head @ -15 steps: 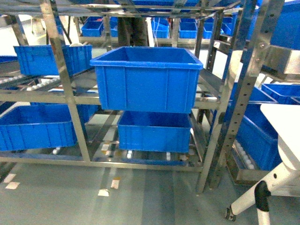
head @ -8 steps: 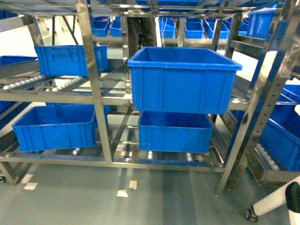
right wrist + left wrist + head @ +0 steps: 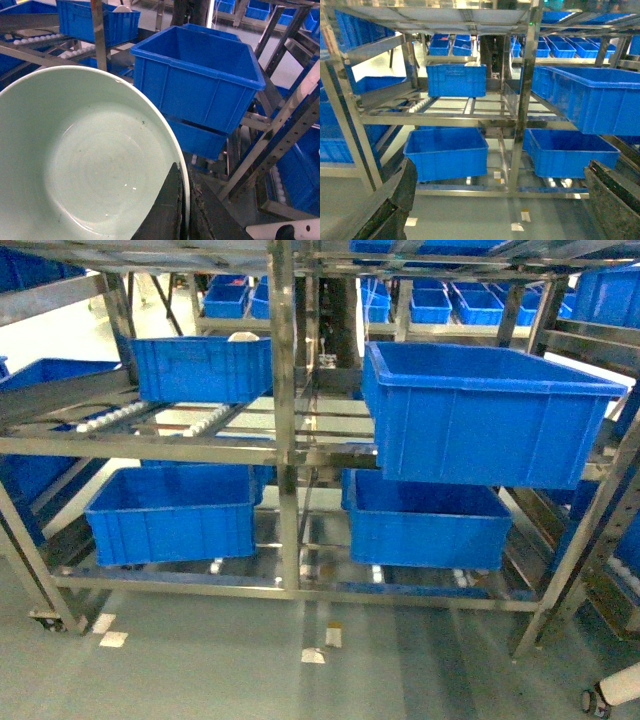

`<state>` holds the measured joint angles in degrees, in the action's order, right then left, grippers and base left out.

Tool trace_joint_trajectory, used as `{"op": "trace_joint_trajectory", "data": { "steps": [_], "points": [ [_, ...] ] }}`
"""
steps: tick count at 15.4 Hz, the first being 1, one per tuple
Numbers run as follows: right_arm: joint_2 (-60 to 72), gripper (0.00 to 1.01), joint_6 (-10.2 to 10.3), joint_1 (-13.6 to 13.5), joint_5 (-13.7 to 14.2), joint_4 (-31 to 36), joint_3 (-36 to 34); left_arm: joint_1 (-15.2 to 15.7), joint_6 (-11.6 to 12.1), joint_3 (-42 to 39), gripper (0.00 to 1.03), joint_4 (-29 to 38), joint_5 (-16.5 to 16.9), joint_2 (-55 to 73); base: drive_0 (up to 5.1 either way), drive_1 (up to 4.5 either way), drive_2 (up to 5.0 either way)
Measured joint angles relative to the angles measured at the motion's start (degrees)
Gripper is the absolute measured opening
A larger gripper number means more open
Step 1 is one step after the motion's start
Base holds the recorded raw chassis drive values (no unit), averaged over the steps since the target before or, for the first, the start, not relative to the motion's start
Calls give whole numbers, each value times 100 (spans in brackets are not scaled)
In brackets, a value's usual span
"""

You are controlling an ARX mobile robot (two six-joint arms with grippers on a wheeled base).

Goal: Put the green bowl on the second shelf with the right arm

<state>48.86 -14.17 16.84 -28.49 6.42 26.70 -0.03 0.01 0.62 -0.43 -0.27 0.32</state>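
The right gripper (image 3: 182, 210) is pinching the unmarked green bowl (image 3: 80, 165) by its rim, near the second shelf (image 3: 300, 445)'s unlabelled blue crate (image 3: 485, 415), while the left gripper (image 3: 497, 200) is gaping empty.

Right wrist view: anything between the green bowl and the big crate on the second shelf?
Nothing. In the right wrist view only open air separates the held green bowl from the big blue crate.
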Motion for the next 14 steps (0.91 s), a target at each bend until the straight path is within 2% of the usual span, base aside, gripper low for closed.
{"op": "trace_joint_trajectory", "data": {
  "steps": [4, 14],
  "points": [
    [-37, 2, 0, 7, 39, 4, -2, 2, 2, 0, 98, 22, 26, 0, 0, 0, 0],
    [-13, 2, 0, 7, 42, -24, -4, -2, 0, 0, 98, 9, 22, 0, 13, 446, -420]
  ]
}}
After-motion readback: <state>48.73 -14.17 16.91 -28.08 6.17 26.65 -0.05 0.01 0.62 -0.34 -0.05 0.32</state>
